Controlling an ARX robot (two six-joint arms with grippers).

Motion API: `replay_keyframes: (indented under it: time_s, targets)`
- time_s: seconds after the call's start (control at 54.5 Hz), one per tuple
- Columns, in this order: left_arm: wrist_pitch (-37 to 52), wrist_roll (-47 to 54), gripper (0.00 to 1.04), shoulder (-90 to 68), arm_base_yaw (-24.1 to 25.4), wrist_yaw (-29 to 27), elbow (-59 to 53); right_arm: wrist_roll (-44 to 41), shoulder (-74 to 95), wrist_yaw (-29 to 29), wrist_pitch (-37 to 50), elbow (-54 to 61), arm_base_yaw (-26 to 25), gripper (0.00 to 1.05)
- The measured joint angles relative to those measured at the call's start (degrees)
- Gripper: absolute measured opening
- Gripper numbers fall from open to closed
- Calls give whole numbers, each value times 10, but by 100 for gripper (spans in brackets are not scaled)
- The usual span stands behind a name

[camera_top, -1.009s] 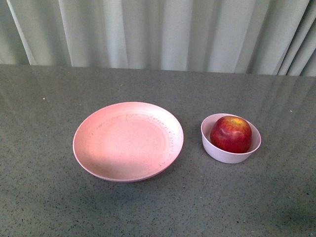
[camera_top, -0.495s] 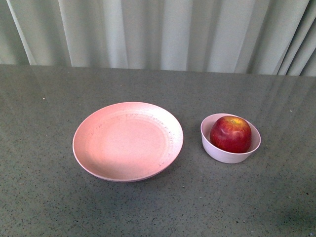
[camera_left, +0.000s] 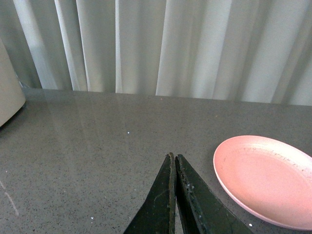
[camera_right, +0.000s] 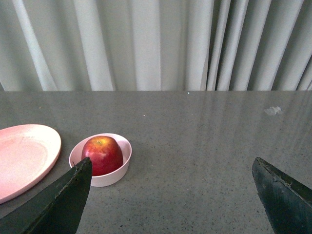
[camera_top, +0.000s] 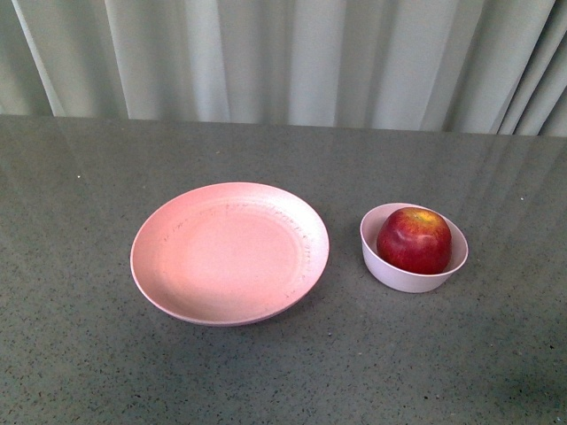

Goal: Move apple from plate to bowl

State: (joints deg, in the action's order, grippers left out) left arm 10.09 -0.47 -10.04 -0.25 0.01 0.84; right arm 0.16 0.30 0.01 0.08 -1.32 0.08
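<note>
The dark-red apple [camera_top: 414, 240] sits inside the small pale bowl [camera_top: 390, 270] on the grey table, to the right of the wide pink plate [camera_top: 229, 253], which holds nothing. Neither arm shows in the front view. In the right wrist view the apple [camera_right: 102, 155] and bowl [camera_right: 125, 151] lie beyond my right gripper [camera_right: 171, 165], which is open and pulled back, with nothing between its fingers. My left gripper [camera_left: 172, 156] is shut on nothing, hovering over bare table beside the plate [camera_left: 263, 178].
A pale curtain [camera_top: 292, 57] hangs along the table's far edge. A whitish object [camera_left: 9, 87] stands at the edge of the left wrist view. A small pale smudge [camera_right: 273, 110] marks the tabletop in the right wrist view.
</note>
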Motion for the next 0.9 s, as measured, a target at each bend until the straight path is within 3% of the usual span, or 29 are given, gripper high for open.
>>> replay_keyframes:
  time_s: [0.11, 0.532, 0.899]
  targets:
    - [-95, 0, 2, 80, 0, 0, 0, 0, 0, 0, 0, 0, 0, 96]
    - [-101, 0, 3, 92, 1, 0, 0, 0, 0, 0, 0, 0, 0, 96]
    - [-101, 0, 62, 92, 1, 0, 0, 0, 0, 0, 0, 0, 0, 96]
